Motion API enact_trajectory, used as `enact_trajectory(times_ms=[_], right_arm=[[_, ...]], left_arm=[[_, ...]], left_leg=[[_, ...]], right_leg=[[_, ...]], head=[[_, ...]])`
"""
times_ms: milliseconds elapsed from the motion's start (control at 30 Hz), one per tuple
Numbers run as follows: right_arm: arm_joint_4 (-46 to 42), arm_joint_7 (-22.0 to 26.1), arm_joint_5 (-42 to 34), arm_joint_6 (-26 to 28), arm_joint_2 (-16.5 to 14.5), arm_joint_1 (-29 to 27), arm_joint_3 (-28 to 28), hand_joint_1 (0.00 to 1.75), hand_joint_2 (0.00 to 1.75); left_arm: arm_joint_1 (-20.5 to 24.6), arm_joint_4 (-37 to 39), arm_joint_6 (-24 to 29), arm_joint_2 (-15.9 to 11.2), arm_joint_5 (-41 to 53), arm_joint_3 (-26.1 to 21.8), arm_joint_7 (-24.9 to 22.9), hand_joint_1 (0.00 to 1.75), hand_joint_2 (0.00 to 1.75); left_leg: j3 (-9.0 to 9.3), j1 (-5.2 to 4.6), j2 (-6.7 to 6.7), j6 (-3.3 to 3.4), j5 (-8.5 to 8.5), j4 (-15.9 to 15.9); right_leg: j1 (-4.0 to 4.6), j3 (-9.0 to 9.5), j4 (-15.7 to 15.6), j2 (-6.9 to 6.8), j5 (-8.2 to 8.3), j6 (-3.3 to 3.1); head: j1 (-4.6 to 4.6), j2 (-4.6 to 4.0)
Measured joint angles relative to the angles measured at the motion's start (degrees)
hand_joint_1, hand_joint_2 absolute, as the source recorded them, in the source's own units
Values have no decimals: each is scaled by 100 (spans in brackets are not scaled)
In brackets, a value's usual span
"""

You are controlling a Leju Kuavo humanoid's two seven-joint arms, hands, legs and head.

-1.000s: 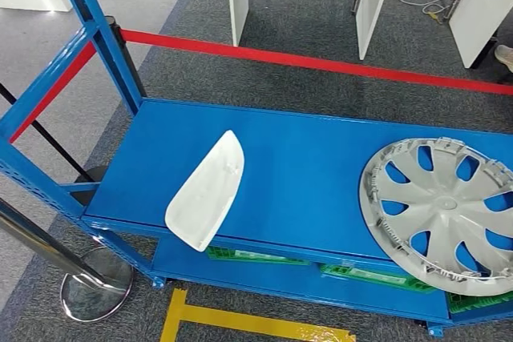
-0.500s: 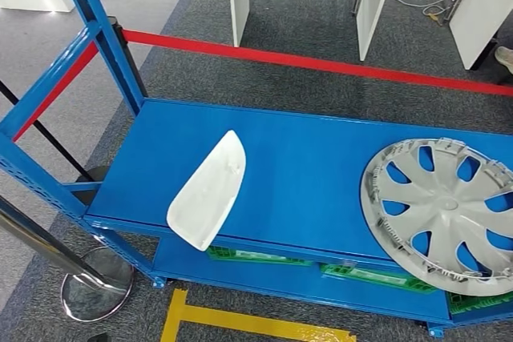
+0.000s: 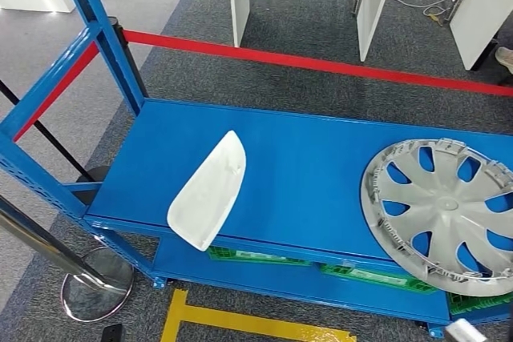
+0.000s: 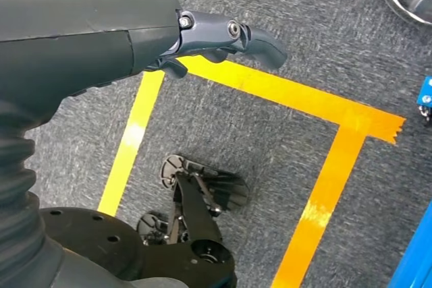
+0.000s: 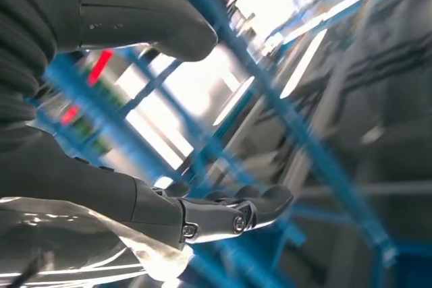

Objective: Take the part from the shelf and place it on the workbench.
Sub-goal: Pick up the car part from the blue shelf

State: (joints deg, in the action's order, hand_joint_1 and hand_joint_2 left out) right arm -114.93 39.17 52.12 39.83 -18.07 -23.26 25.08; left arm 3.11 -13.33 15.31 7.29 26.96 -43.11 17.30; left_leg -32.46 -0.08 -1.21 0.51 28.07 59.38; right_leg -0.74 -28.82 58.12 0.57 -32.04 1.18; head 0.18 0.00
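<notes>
Left hand (image 4: 152, 38) empty, white part (image 3: 208, 191) on shelf (image 3: 302, 174)

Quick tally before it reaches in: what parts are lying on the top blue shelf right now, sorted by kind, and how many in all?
White plastic cover: 1, the white cover at the front edge of the shelf, on the left
Silver hubcap: 1, the hubcap at the right end
Total: 2

head view looks down over the blue shelf (image 3: 290, 174); wrist views sit close behind each robot hand
</notes>
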Motion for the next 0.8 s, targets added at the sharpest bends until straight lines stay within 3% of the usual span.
enact_trajectory(times_ms=[100,200,267,367,533,800], right_arm=[[8,-776,154,-232,224,-345,-645,0,175],[32,-1971,73,-713,716,-629,-1226,0,175],[50,-2480,-59,-929,1089,-793,-1595,0,175],[66,-2740,-210,-1070,1530,-955,-2055,0,175],[84,-2959,-245,-1111,1923,-1059,-2434,0,175],[95,-4566,-766,-920,3098,-1140,-3516,0,175]], left_arm=[[-27,15,47,1,-10,-1,-68,0,175],[-49,19,81,5,-19,-7,-102,0,175],[-55,20,80,6,-15,-10,-108,0,175],[-59,20,69,3,-7,-12,-109,0,175],[-66,20,48,1,8,-12,-108,0,175],[-53,20,-70,-8,188,-12,-67,0,175]], left_leg=[[-2,-1,0,0,1,0],[-3,-3,1,4,4,0],[-3,-7,0,6,5,1],[-2,-10,0,7,5,2],[0,-9,1,6,5,2],[-1,-9,1,6,5,2]], right_leg=[[-1,0,0,2,-2,-2],[-6,-2,-1,2,-2,0],[-11,-3,-1,2,-2,1],[-13,-4,-2,2,0,4],[-11,-5,-2,2,1,5],[-11,-5,-2,3,0,5]], head=[[-1,0],[1,0],[3,0],[1,0],[-1,0],[-1,0]])
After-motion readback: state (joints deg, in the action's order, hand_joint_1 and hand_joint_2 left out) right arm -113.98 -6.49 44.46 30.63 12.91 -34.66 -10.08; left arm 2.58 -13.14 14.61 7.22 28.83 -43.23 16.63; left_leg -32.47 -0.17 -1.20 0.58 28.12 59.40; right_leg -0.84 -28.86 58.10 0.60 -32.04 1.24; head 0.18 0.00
